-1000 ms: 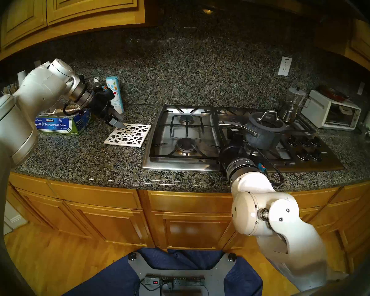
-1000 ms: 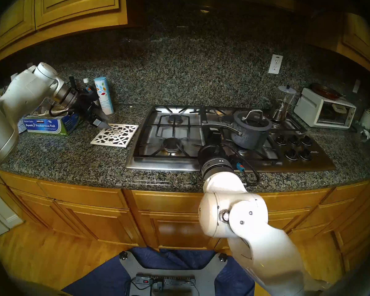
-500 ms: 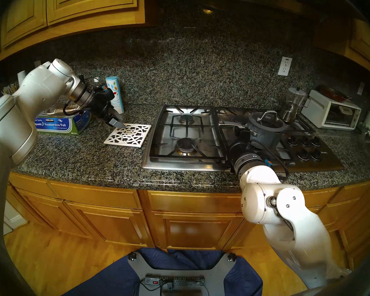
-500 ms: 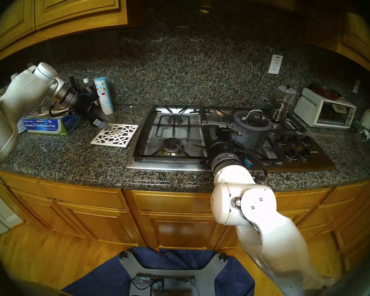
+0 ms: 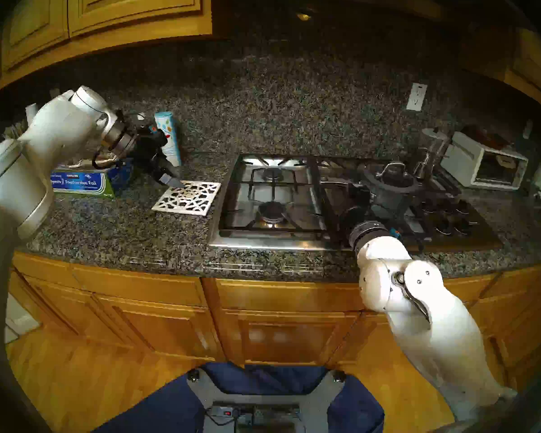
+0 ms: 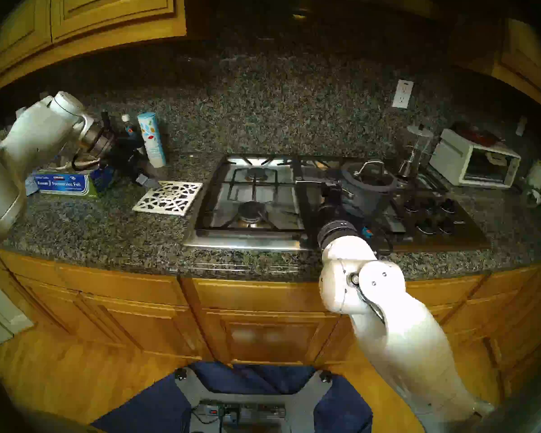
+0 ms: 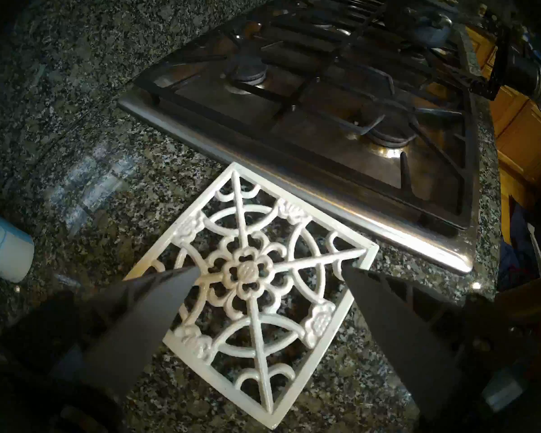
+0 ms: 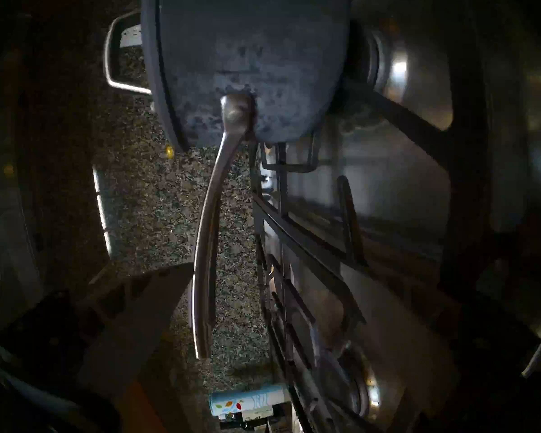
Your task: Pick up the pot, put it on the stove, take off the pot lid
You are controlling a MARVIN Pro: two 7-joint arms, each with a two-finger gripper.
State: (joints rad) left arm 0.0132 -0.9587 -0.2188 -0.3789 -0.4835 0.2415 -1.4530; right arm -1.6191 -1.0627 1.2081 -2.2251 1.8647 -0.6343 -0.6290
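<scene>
The dark blue-grey pot (image 5: 388,201) stands on the right part of the stove (image 5: 263,240), its glass lid (image 5: 389,179) on it. My right gripper (image 5: 358,190) is open at the pot's steel handle (image 5: 333,183), close to the pot wall. In the right wrist view the handle (image 8: 206,235) runs between the fingers, beside the left finger (image 8: 138,313), down from the pot (image 8: 253,63); the lid rim (image 8: 152,63) shows at its side. My left gripper (image 7: 270,268) is open and empty just above the white trivet (image 7: 250,298).
A coffee maker (image 5: 431,154) stands on the stove's back right corner, and a white toaster oven (image 5: 484,166) stands right of the stove. Black knobs (image 5: 447,216) sit at its front right. A foil box (image 5: 82,182) and a tall canister (image 5: 168,138) stand by the left arm.
My right arm has moved right and forward along the handle toward the pot wall. The pot, lid and left arm have not moved. The picture has turned darker.
</scene>
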